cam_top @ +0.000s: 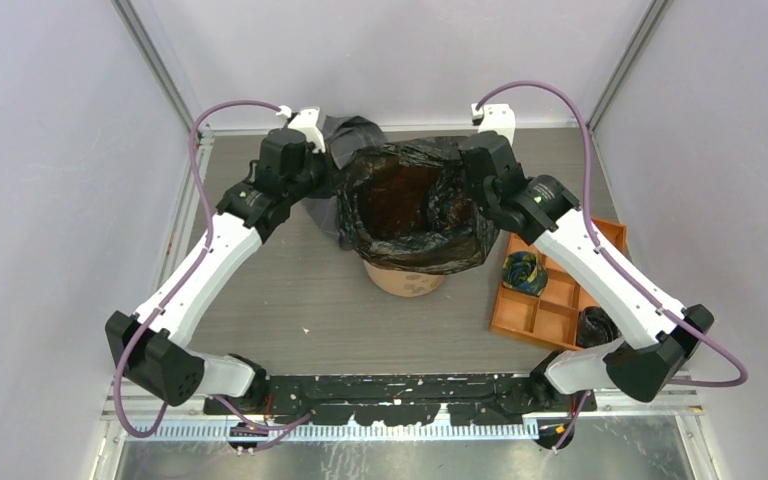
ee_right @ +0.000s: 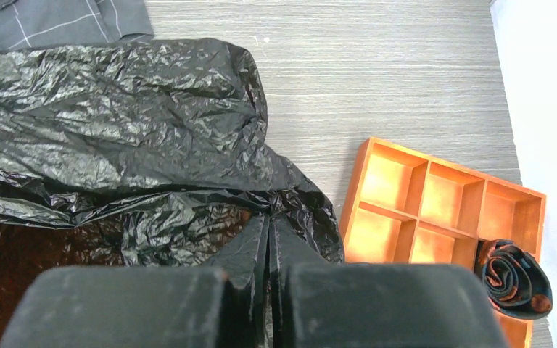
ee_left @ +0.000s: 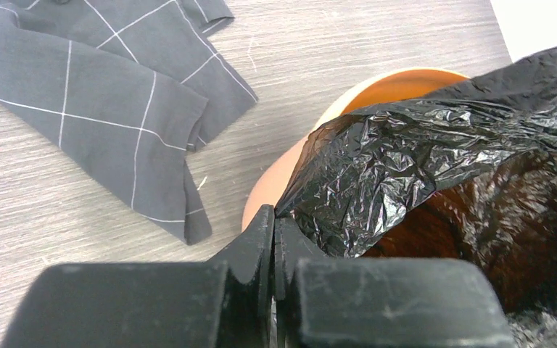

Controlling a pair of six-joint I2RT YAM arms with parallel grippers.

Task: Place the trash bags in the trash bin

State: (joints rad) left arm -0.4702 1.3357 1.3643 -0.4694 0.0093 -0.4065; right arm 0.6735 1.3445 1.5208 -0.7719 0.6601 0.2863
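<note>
Left gripper (ee_left: 273, 233) and right gripper (ee_right: 268, 235) each pinch the trash bag (cam_top: 415, 255) tight. It sits open in the trash bin (cam_top: 405, 281); the edge seems not yet tucked.

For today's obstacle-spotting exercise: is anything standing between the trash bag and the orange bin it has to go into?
Nothing visible does. The left gripper and right gripper are each shut on the rim of the trash bag, its mouth spread over the trash bin. The grey cloth and orange tray lie off to the sides.

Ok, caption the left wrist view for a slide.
Left gripper shut on the trash bag rim, stretched over the orange trash bin; grey checked cloth beside.
</note>
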